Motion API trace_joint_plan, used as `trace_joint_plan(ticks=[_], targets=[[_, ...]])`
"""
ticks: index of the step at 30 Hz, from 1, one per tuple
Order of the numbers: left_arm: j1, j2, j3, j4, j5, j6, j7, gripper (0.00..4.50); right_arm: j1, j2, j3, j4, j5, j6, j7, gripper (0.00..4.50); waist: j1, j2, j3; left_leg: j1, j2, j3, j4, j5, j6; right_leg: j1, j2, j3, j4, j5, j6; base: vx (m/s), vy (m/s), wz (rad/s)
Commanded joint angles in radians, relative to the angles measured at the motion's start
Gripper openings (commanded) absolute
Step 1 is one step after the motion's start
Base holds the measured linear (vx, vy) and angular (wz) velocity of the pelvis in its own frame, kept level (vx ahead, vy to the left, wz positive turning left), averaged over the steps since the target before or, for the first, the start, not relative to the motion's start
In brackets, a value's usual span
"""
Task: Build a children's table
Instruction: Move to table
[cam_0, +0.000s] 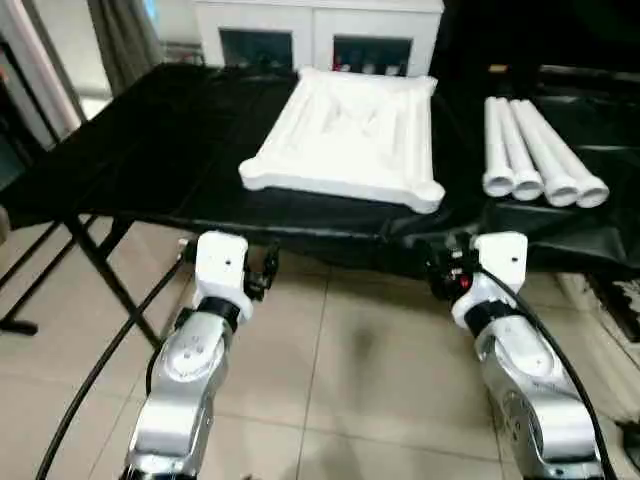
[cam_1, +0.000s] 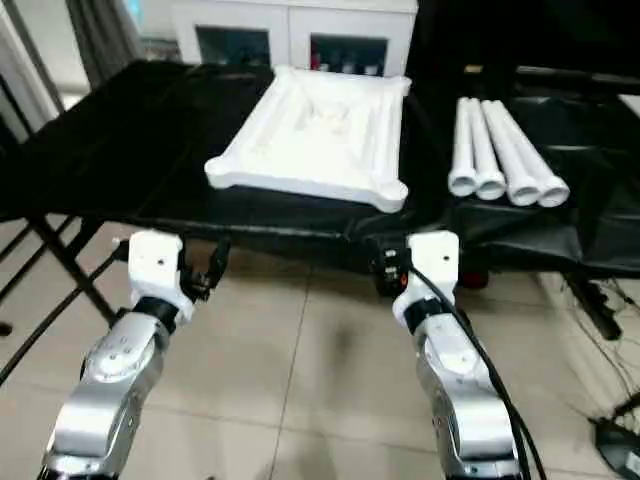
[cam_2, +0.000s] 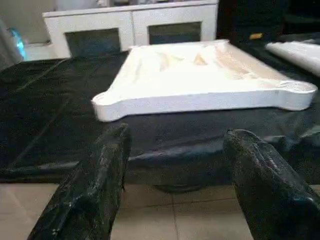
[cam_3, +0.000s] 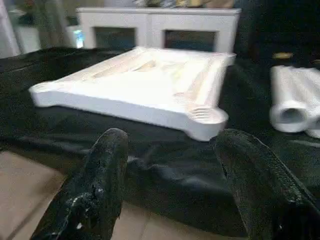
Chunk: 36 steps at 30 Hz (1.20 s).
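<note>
Tabletop (cam_0: 345, 135) lies underside up on black bench (cam_0: 150, 150), 4 legs (cam_0: 540, 155) bundled just beside, to its right. Left pincer (cam_2: 172, 165) & right pincer (cam_3: 172, 170) both apart, empty, short of bench edge. Next: right pincer takes nearest leg by its end, squarely, w/o rolling others.

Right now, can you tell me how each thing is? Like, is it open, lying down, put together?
Tabletop: lying underside up on the black cover, no legs in it.
Four legs: lying side by side on the cover, apart from the tabletop.
Left gripper: open, holding nothing.
Right gripper: open, holding nothing.
Cabinet: glass doors closed.
</note>
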Motion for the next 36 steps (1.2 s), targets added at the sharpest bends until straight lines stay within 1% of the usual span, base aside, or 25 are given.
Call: trace_joint_plan(ticks=[1,3,5,6,8,10,11,12,13,16,17,18,19,22,23,24,25,26,27,28,29,32,34,35,36], targets=[[-0.009,0.002,-0.013,-0.024,-0.003,-0.005,-0.007,3.29,0.004,-0.008,-0.015,-0.017,0.001,0.007,0.001,3.03,-0.037,0.008,-0.02,0.124,0.067,-0.044,-0.108,-0.732,-0.062,-0.068,0.007,-0.041,-0.107,-0.485,-0.091,-0.003,0.019,-0.7],[-0.003,0.006,-0.013,-0.031,-0.001,-0.006,-0.01,3.29,0.013,-0.007,-0.019,-0.018,0.0,0.003,0.003,3.03,-0.048,0.0,-0.023,0.051,0.067,-0.055,-0.148,-0.688,-0.005,0.003,-0.044,-0.059,-0.078,-0.319,-0.084,0.039,0.052,-1.05],[-0.002,0.007,-0.014,-0.034,0.0,-0.006,-0.012,3.29,0.015,-0.008,-0.021,-0.019,0.001,0.003,0.003,3.03,-0.051,-0.008,-0.04,0.01,0.017,-0.027,-0.116,-0.542,0.013,0.055,-0.065,-0.021,-0.115,-0.361,-0.096,0.068,0.047,-1.02],[0.0,0.007,-0.016,-0.044,-0.001,-0.003,-0.014,3.29,0.018,-0.011,-0.025,-0.022,0.003,0.004,0.003,3.03,-0.033,-0.023,-0.07,-0.088,-0.041,-0.048,-0.039,-0.206,0.094,0.161,-0.123,0.048,-0.152,-0.481,-0.1,0.108,0.014,-0.57],[0.001,0.006,-0.019,-0.051,-0.003,-0.003,-0.017,3.29,0.019,-0.011,-0.03,-0.024,0.005,0.002,0.002,3.03,-0.031,-0.024,-0.075,-0.096,-0.047,-0.069,0.012,-0.096,0.147,0.153,-0.141,0.077,-0.168,-0.49,-0.177,0.112,-0.001,-0.36],[0.001,0.004,-0.022,-0.058,-0.002,-0.001,-0.016,3.29,0.018,-0.013,-0.034,-0.029,0.008,-0.003,0.006,3.03,-0.048,0.004,-0.061,-0.118,-0.028,-0.089,-0.031,0.022,0.174,0.128,-0.071,0.011,-0.154,-0.361,-0.272,0.135,-0.004,0.06],[0.001,0.004,-0.022,-0.058,-0.002,-0.001,-0.015,3.29,0.018,-0.014,-0.033,-0.03,0.007,-0.004,0.007,3.03,-0.052,0.021,-0.06,-0.098,-0.019,-0.095,-0.057,0.03,0.173,0.112,-0.044,-0.017,-0.143,-0.322,-0.254,0.16,0.025,-0.03],[0.001,0.004,-0.023,-0.059,-0.002,0.0,-0.014,3.29,0.017,-0.016,-0.031,-0.033,0.006,-0.008,0.012,3.03,-0.08,0.037,-0.069,-0.002,0.019,-0.142,-0.089,0.018,0.233,0.057,-0.002,-0.058,-0.096,-0.202,-0.225,0.22,0.013,0.0],[0.001,0.004,-0.023,-0.059,-0.002,0.0,-0.013,3.29,0.017,-0.016,-0.031,-0.036,0.008,-0.007,0.013,3.03,-0.109,0.047,-0.083,0.121,0.07,-0.216,-0.087,0.065,0.383,-0.049,-0.002,-0.086,-0.008,-0.114,-0.188,0.22,0.013,0.0],[-0.002,0.004,-0.022,-0.059,0.0,0.002,-0.01,3.29,0.014,-0.016,-0.032,-0.038,0.009,-0.004,0.015,3.03,-0.114,0.014,-0.082,0.155,0.127,-0.263,-0.082,0.205,0.616,-0.136,-0.067,-0.052,0.067,-0.079,-0.004,0.234,-0.014,0.07],[-0.004,0.003,-0.019,-0.061,-0.001,0.004,-0.004,3.29,0.009,-0.022,-0.03,-0.035,0.001,-0.008,0.019,3.03,-0.087,-0.043,-0.076,0.047,-0.048,-0.142,-0.017,0.118,0.46,-0.02,-0.091,0.008,-0.05,0.068,-0.054,0.168,-0.041,-0.06],[-0.005,0.004,-0.017,-0.062,-0.003,0.005,-0.003,3.29,0.007,-0.027,-0.025,-0.034,-0.005,-0.009,0.023,3.03,-0.058,-0.081,-0.086,-0.058,-0.136,-0.096,0.062,0.007,0.404,0.1,-0.103,0.085,-0.093,0.037,-0.124,0.171,-0.021,0.18],[-0.005,0.005,-0.015,-0.064,-0.004,0.005,-0.001,3.29,0.006,-0.032,-0.017,-0.033,-0.017,-0.014,0.028,3.03,-0.028,-0.063,-0.071,-0.116,-0.12,-0.102,0.154,-0.089,0.291,0.153,-0.197,0.169,-0.114,0.127,-0.271,0.091,-0.001,0.22],[-0.006,0.004,-0.01,-0.065,-0.006,0.006,0.001,3.29,0.004,-0.039,-0.003,-0.032,-0.034,-0.016,0.032,3.03,-0.013,-0.04,-0.055,-0.133,-0.072,-0.117,0.121,0.048,0.109,0.137,-0.137,0.079,-0.133,0.178,-0.366,0.167,-0.008,0.14],[-0.006,0.005,-0.009,-0.065,-0.006,0.007,0.001,3.29,0.004,-0.037,-0.003,-0.031,-0.031,-0.016,0.033,3.03,0.0,-0.045,-0.05,-0.178,-0.071,-0.102,0.103,0.13,0.2,0.162,-0.154,-0.018,-0.152,0.113,-0.318,0.163,-0.016,0.09],[-0.005,0.006,-0.007,-0.065,-0.006,0.007,0.002,3.29,0.003,-0.038,0.0,-0.03,-0.036,-0.021,0.033,3.03,-0.003,0.007,-0.044,-0.133,-0.036,-0.106,0.026,0.137,0.289,0.145,-0.17,-0.081,-0.208,-0.15,-0.234,0.169,0.073,0.36],[-0.005,0.007,-0.007,-0.065,-0.004,0.008,0.003,3.29,0.003,-0.034,-0.001,-0.031,-0.031,-0.022,0.032,3.03,-0.028,0.049,-0.04,-0.148,-0.022,-0.129,-0.045,0.067,0.324,0.191,-0.091,-0.17,-0.181,-0.263,-0.134,0.169,0.073,0.36],[-0.005,0.007,-0.005,-0.066,-0.004,0.008,0.003,3.29,0.003,-0.034,-0.001,-0.031,-0.031,-0.023,0.031,3.03,-0.042,0.074,-0.04,-0.088,-0.014,-0.194,-0.085,-0.073,0.365,0.157,-0.004,-0.192,-0.107,-0.299,-0.084,0.247,0.107,0.43],[-0.006,0.006,-0.002,-0.067,-0.005,0.01,0.004,3.29,0.001,-0.034,-0.002,-0.031,-0.029,-0.024,0.031,3.03,-0.082,0.078,-0.083,0.058,0.029,-0.326,-0.07,-0.174,0.564,0.026,0.046,-0.149,0.065,-0.283,-0.055,0.278,0.04,0.42],[-0.007,0.007,0.001,-0.069,-0.004,0.012,0.004,3.29,-0.001,-0.025,-0.015,-0.028,-0.011,-0.021,0.027,3.03,-0.094,0.074,-0.097,0.088,0.083,-0.321,-0.037,-0.037,0.557,-0.052,0.01,-0.087,0.1,-0.211,-0.018,0.278,0.04,0.42],[-0.007,0.008,0.003,-0.07,-0.005,0.012,0.004,3.29,-0.001,-0.022,-0.019,-0.026,-0.008,-0.02,0.024,3.03,-0.079,0.055,-0.092,0.08,0.079,-0.315,-0.036,0.012,0.525,-0.067,0.004,-0.079,0.119,-0.173,0.019,0.201,0.044,0.47],[-0.008,0.01,0.003,-0.072,-0.009,0.012,0.004,3.29,-0.001,-0.017,-0.026,-0.025,-0.011,-0.019,0.024,3.03,-0.07,0.021,-0.059,-0.003,0.053,-0.243,-0.113,-0.003,0.429,-0.066,-0.005,-0.055,0.137,0.005,0.092,0.142,0.048,0.15],[-0.012,0.012,0.0,-0.072,-0.01,0.013,0.0,3.29,-0.002,-0.015,-0.03,-0.026,-0.01,-0.017,0.024,3.03,-0.053,-0.01,-0.03,-0.024,-0.003,-0.163,-0.143,-0.422,0.327,-0.024,-0.042,-0.02,-0.009,0.027,-0.01,0.105,-0.024,-0.02],[-0.012,0.012,-0.001,-0.072,-0.01,0.013,-0.002,3.29,-0.002,-0.015,-0.031,-0.027,-0.01,-0.017,0.025,3.03,-0.045,-0.043,-0.03,-0.037,-0.035,-0.128,-0.1,-0.453,0.291,0.004,-0.089,0.037,-0.1,-0.165,-0.003,0.097,-0.114,0.1],[-0.011,0.012,-0.008,-0.071,-0.013,0.013,-0.011,3.29,-0.002,-0.012,-0.034,-0.031,-0.005,-0.012,0.024,3.03,-0.027,-0.066,-0.044,-0.015,-0.111,-0.082,0.115,-0.23,0.239,0.016,-0.167,0.135,-0.197,-0.721,-0.003,0.103,-0.147,0.22]])
